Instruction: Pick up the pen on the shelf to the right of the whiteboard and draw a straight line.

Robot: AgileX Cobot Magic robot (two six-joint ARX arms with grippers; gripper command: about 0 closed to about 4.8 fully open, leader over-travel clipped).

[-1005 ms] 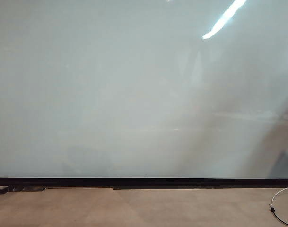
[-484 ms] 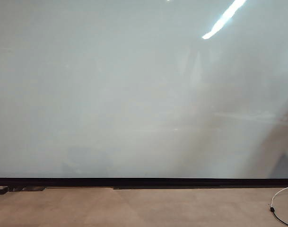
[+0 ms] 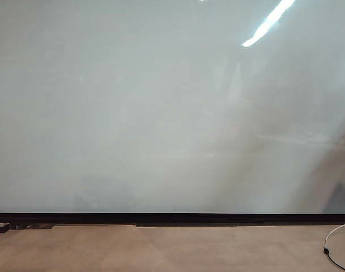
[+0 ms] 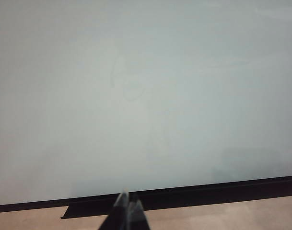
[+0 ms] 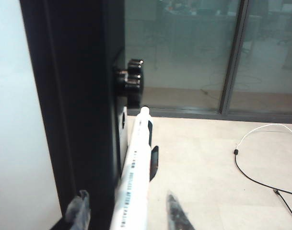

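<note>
Right hand straddles the pen beside the whiteboard frame, fingers open, not yet pinching; an off-centre close could roll the slim barrel away; left hand closed, empty, facing the unmarked board.

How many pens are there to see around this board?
1. The pen, slim and white, stands at the black side frame of the whiteboard, between the two fingers of the right tool. The other two views show none; more may be hidden.
</note>
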